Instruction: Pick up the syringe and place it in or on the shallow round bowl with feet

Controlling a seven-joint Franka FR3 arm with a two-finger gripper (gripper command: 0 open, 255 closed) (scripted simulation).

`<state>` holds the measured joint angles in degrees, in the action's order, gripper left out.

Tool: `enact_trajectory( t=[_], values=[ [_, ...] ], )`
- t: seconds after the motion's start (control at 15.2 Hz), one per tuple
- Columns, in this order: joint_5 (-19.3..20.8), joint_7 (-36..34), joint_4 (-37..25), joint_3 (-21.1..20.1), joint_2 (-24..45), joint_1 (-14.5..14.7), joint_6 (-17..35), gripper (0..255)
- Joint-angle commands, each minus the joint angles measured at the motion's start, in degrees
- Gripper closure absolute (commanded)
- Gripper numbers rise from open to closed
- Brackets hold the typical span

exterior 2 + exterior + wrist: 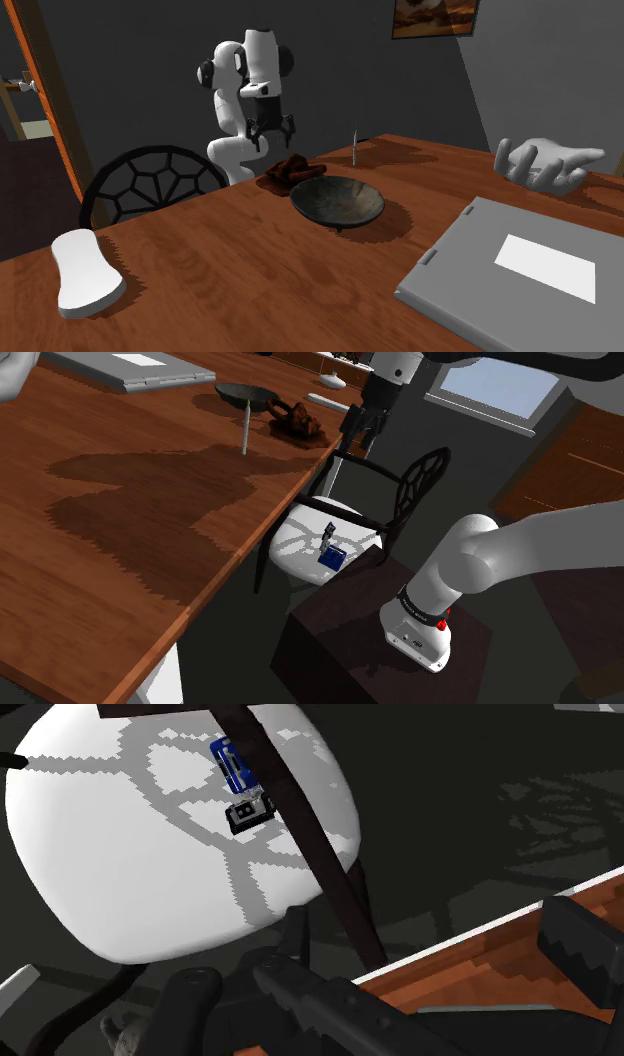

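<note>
Claw: we see it open, empty.
Syringe: stands straight up, off to the shoulder view's left of it.

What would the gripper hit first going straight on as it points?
Likely the chair's dark rail, which the gripper hangs over; if it clears that, the chair's white seat below. Depth is unclear.

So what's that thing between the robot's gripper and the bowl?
A brown lumpy thing sits on the table, between the gripper and the dark bowl. The shoulder view shows it, and the second exterior view too.
</note>
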<state>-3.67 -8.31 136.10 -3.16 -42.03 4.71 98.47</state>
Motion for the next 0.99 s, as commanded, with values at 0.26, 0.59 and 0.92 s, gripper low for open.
enact_trajectory(
  t=[0.26, 0.59, 0.92],
  values=[
    [-1.7, -1.9, -1.2, -5.5, 4.8, 3.1, 11.1, 0],
    [-1.6, -3.6, -3.1, -10.2, 9.4, 4.8, 19.8, 0],
    [0.3, -5.9, -6.0, -15.2, 14.5, 5.6, 27.8, 0]
  ],
)
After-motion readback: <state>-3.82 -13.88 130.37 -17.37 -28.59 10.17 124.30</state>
